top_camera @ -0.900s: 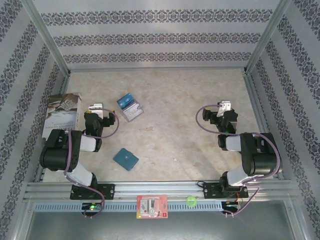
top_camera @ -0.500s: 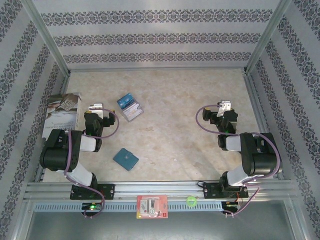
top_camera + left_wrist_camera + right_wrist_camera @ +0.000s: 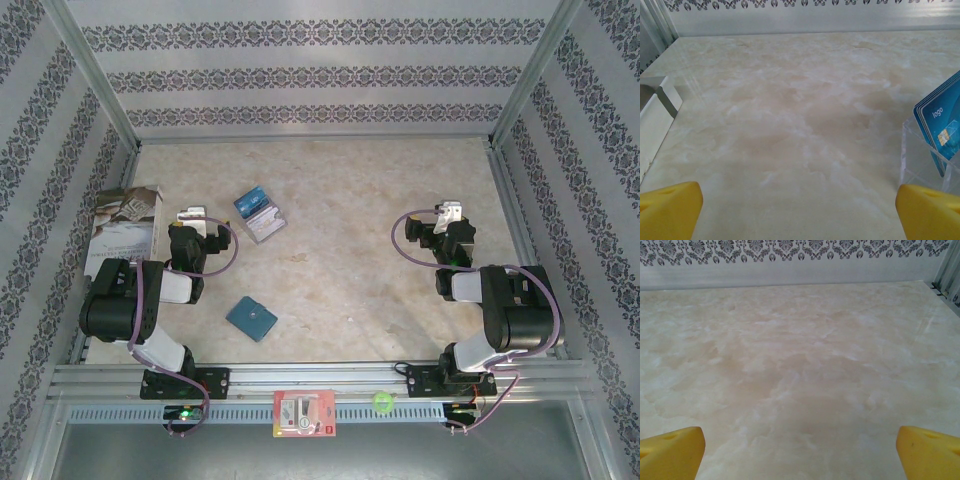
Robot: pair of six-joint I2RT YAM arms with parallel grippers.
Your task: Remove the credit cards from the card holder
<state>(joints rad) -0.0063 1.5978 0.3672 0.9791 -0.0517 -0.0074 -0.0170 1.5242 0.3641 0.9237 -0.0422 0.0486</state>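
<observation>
Both arms sit folded back near their bases, wrists pointing toward the far edge of the tabletop (image 3: 350,260).

Left gripper (image 3: 190,214): jaws spread wide, nothing between them. In its wrist view I see the yellow fingertips (image 3: 670,210) at the bottom corners with bare marble between. It hangs near the left edge, just beside a pale book (image 3: 122,232) that lies along that edge.

Right gripper (image 3: 452,212): jaws wide apart too, with bare marble between its fingertips (image 3: 670,447). It sits toward the right edge, well apart from everything else.

Card holder (image 3: 251,319): teal, flat, closed, lying skewed near the near edge, left of centre, between the two arm bases but closer to the left one. I cannot tell what is inside.

Credit cards (image 3: 250,200): several blue ones, the front one printed "logo" with a chip, stand leaning in a clear stand (image 3: 268,224). That stand is left of centre, farther in than the card holder and near the left gripper, on its right.

A red-and-white packet (image 3: 304,412) rests on the rail beyond the near edge.
</observation>
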